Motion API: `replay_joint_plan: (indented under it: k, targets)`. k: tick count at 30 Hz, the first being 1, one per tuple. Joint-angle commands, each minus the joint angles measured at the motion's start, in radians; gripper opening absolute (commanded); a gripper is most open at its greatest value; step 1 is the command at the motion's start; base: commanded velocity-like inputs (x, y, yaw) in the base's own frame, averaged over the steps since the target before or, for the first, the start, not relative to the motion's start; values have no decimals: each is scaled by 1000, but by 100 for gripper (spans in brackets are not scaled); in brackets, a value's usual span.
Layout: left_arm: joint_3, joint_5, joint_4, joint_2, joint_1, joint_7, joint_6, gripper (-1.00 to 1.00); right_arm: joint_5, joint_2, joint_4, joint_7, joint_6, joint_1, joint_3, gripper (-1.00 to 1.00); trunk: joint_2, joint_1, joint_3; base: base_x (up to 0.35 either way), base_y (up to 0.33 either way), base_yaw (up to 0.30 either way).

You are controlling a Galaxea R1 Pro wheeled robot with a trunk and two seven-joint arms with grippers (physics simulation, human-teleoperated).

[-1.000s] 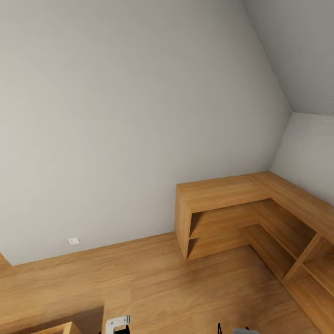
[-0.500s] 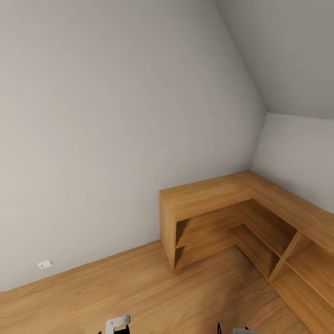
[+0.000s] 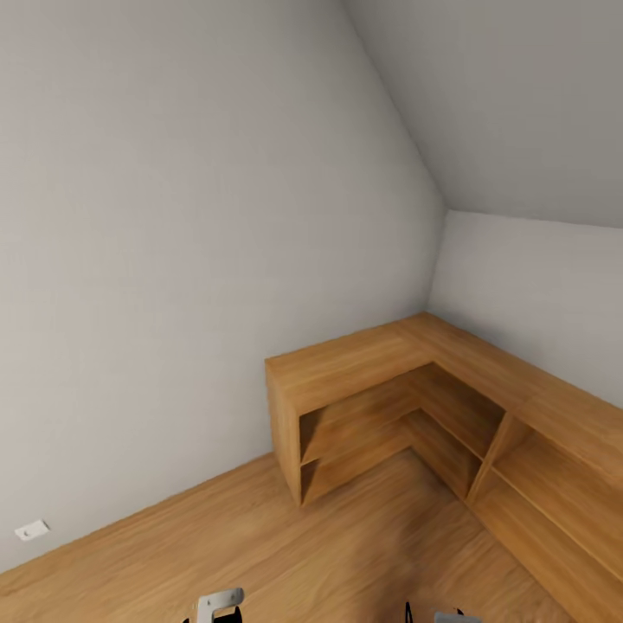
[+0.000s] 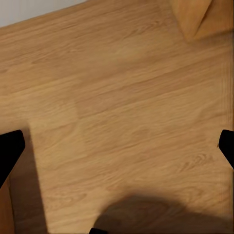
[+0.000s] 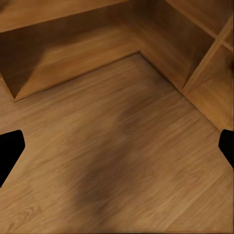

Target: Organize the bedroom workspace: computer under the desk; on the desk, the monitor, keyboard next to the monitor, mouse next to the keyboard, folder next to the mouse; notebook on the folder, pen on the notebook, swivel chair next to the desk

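You are looking at a corner of the bedroom, where the grey wall [image 3: 173, 260] meets the sloped ceiling. A low L-shaped wooden shelf unit [image 3: 363, 368] stands in this corner on the wooden floor [image 3: 260, 536]. Its compartments look empty, so I judge there is nothing here for you to collect. This unit is light wood, not the black desk, so please do not take it for the work place.

None of the things you must arrange can be seen from here. I think the robot is on its way, and the head must turn further to find the desk and the chair.

Both arms hang low, probably because you carry nothing and this keeps them safe while driving. In the left wrist view the left claw [image 4: 117, 146] points down at bare floor, with one dark fingertip [image 4: 9, 153] at each side edge, so it is spread wide with nothing between. The right claw [image 5: 117, 151] is the same: wide, with nothing in it, over the floor just in front of the shelf unit. A small white socket [image 3: 31, 530] sits low on the wall.
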Motion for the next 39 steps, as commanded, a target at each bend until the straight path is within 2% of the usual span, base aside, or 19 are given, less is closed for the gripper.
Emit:
replay_joint_plan:
  k: [1, 6, 16, 39]
  targets:
    - [-8, 5, -3, 1, -1, 7, -4, 100, -4, 0, 1, -6, -1, -1, 8, 100, -2, 0, -1, 0, 0, -271]
    - [-8, 6, -3, 1, -1, 7, -5, 100, -4, 0, 1, -7, -1, -1, 8, 100, -2, 0, 1, 49, 8, -271]
    - [-8, 6, -1, 2, -1, 7, -5, 100, -8, 0, 1, -8, -1, -1, 5, 100, -2, 0, 5, 241, 69, -271]
    - [-8, 6, -1, 3, -1, 8, -4, 100, -9, -1, -1, -8, 3, -1, 4, 100, -2, 0, 16, 8, 2, -282]
